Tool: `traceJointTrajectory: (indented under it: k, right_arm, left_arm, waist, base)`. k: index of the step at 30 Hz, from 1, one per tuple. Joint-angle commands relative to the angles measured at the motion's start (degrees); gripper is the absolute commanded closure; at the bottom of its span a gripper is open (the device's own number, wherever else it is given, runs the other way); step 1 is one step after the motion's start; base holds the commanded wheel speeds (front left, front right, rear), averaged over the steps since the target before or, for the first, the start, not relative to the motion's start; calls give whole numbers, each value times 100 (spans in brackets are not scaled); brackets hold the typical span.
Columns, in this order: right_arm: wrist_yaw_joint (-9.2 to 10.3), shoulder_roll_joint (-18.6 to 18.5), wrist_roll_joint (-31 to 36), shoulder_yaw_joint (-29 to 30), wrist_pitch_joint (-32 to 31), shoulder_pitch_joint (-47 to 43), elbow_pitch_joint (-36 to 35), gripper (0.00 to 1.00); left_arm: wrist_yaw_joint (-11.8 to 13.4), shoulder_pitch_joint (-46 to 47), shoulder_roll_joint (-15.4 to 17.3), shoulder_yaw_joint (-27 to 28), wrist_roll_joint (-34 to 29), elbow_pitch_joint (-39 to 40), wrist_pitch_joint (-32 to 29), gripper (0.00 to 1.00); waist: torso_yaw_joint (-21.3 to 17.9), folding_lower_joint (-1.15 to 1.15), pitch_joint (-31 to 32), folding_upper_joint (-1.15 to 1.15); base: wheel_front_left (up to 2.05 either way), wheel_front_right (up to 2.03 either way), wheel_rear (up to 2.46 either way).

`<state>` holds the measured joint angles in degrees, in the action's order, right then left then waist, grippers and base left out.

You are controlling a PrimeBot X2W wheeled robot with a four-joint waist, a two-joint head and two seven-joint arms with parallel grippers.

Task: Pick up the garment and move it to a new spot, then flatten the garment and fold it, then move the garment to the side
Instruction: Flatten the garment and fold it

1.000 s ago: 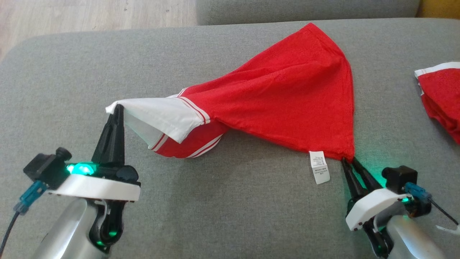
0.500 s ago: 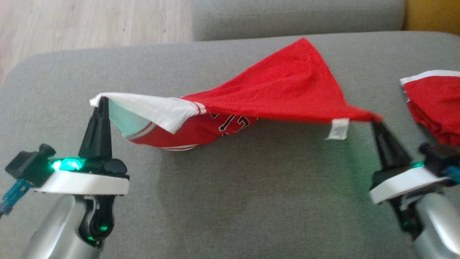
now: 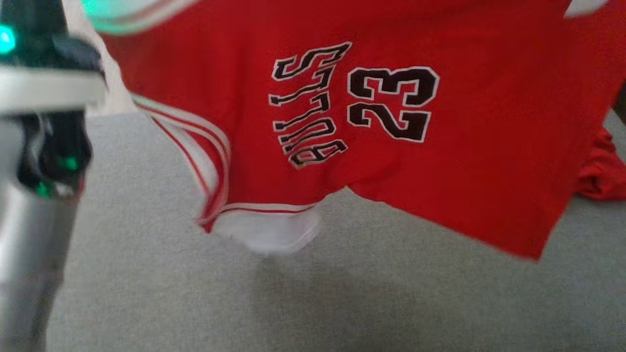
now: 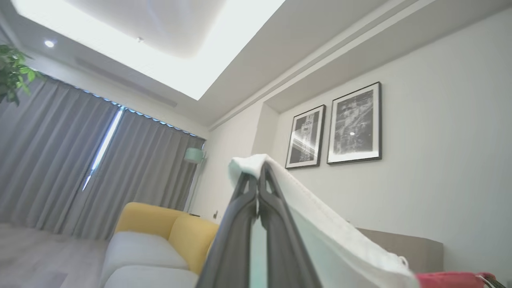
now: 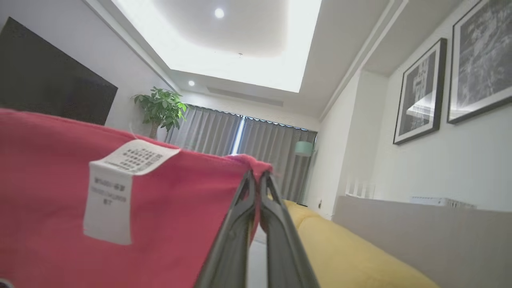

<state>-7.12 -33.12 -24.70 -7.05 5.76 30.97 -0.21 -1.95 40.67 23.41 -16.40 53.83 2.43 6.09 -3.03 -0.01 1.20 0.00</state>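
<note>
Jersey [image 3: 489, 146] is hanging over the grey sofa seat [image 3: 146, 293].
Left gripper [image 4: 258, 186] is pinching its white trim, right gripper [image 5: 256, 180] its red corner, both with fingers pressed together.

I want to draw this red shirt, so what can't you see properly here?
Head view: the jersey has its top cut off by the picture's upper edge.
Head view: its hanging white part is blurred.
Head view: the other red garment is partly behind the jersey and cut by the right edge.
Right wrist view: the care label has print too small to read.
</note>
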Motion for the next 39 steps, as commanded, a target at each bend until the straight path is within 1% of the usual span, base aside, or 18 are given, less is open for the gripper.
traceJointTrajectory:
  k: [1, 5, 9, 11, 13, 18, 21, 23, 26, 27, 30, 34, 39]
  right_arm:
    - [-36, -143, -27, -137, -139, 266, -92, 100]
    - [-36, -172, -297, -598, -452, 1001, 329, 100]
    - [-36, -151, -546, -1035, -479, 1825, 1004, 100]
    - [-36, -113, -622, -1232, -367, 2268, 1410, 100]
    - [-36, -59, -661, -1427, -181, 2744, 1794, 100]
    - [-36, 58, -689, -1660, 457, 3925, 2655, 100]
    - [-36, 85, -663, -1826, 706, 4424, 3066, 100]
    - [-36, 62, -651, -2013, 798, 4611, 3261, 100]
    - [-36, -32, -702, -2301, 871, 4692, 3495, 100]
    - [-36, -32, -702, -2301, 871, 4692, 3495, 100]
    - [-36, -190, -626, -2675, 907, 4631, 3657, 100]
    - [-36, -228, -794, -2898, 920, 4341, 3778, 100]
    - [-36, -302, -959, -3046, 922, 3605, 3725, 100]
  left_arm:
    - [46, 468, 205, 189, -50, 26, -131, 100]
    - [143, 1272, 124, 20, -129, -674, -492, 100]
    - [103, 2019, 33, -219, -360, -1550, -663, 100]
    - [6, 2447, 45, -362, -605, -1984, -623, 100]
    - [-98, 2927, 63, -513, -901, -2385, -513, 100]
    - [-267, 4159, -156, -600, -1262, -3171, 33, 100]
    - [-338, 4654, -282, -583, -1360, -3576, 446, 100]
    - [-397, 4800, -352, -602, -1360, -3769, 584, 100]
    - [-476, 4733, -422, -652, -1276, -3929, 700, 100]
    - [-476, 4733, -422, -652, -1276, -3929, 700, 100]
    - [-519, 4402, -450, -652, -1147, -3896, 802, 100]
    - [-545, 3612, -383, -631, -980, -3624, 873, 100]
    - [-551, 2211, -228, -616, -838, -2984, 888, 100]
  waist:
    - [-13, 1, -37, 0]
    - [-48, 1, -279, 0]
    - [-29, 1, -801, 0]
    - [-19, 1, -1111, 0]
    - [-13, 1, -1441, 0]
    - [24, 1, -2103, 0]
    - [76, 1, -2306, 0]
    - [130, 1, -2390, 0]
    - [243, 1, -2513, 0]
    - [243, 1, -2513, 0]
    - [366, 1, -2632, 0]
    - [476, 1, -2727, 0]
    - [554, 1, -2595, 0]
  base:
    - [0, 0, 0]
    - [0, 0, 0]
    - [0, 0, 0]
    - [0, 0, 0]
    - [0, 0, 0]
    - [0, 0, 0]
    - [0, 0, 0]
    - [0, 0, 0]
    - [0, 0, 0]
    - [0, 0, 0]
    - [0, 0, 0]
    - [0, 0, 0]
    - [0, 0, 0]
